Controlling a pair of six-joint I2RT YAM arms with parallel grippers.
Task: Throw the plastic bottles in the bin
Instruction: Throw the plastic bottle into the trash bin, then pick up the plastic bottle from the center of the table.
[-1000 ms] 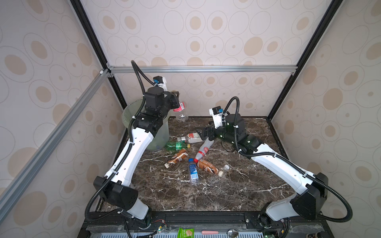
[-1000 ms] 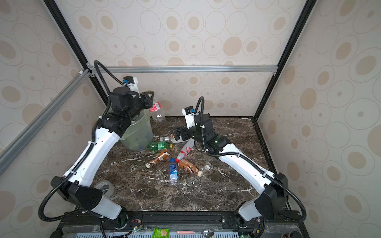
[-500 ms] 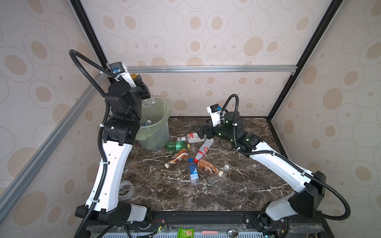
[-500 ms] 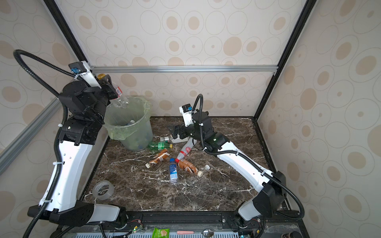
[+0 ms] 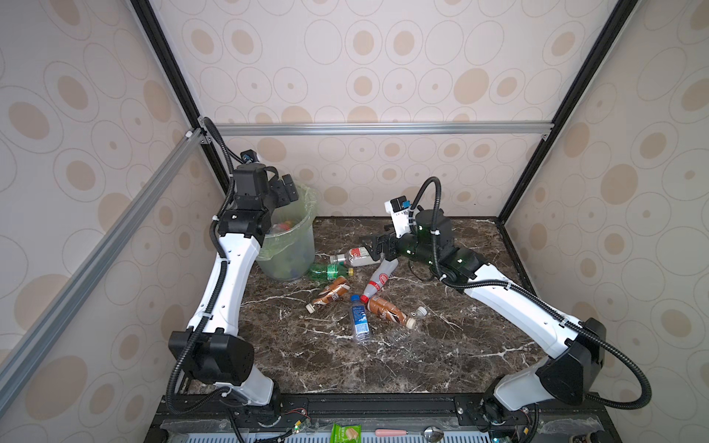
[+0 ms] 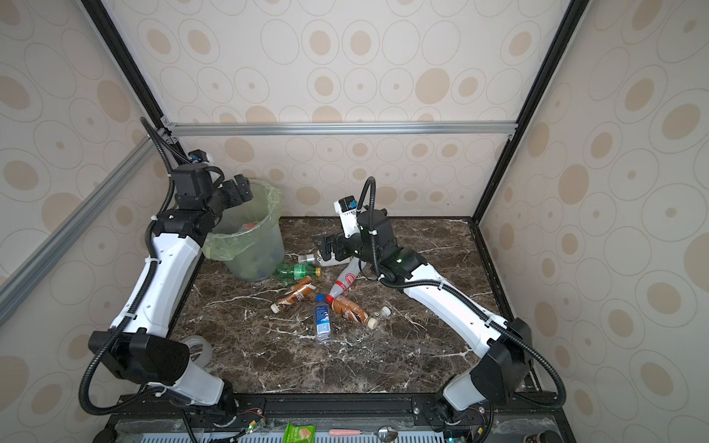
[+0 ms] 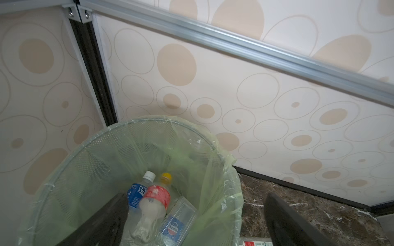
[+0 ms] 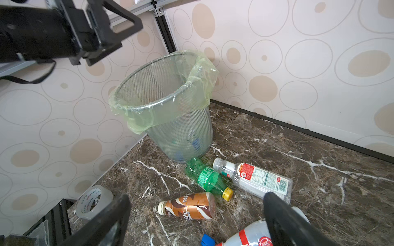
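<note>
While at least six plastic bottles [image 5: 360, 318] were left on the marble table [image 5: 441, 356], the right gripper [image 5: 373, 247] was held spread, empty, near a red-labelled bottle [image 5: 355, 256]; beyond, the left gripper [image 5: 289, 190] was held spread over the bin [image 5: 297, 245], several more inside.

Left gripper [image 5: 288, 190]: held high, far left, jaws spread.
Right gripper [image 5: 374, 246]: held high, far centre, jaws spread wide.

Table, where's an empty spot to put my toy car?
Bare marble on the table: the near strip in front of the blue-label bottle, and the far corner behind the right arm. Crowded: the bottles beside the bin.
</note>
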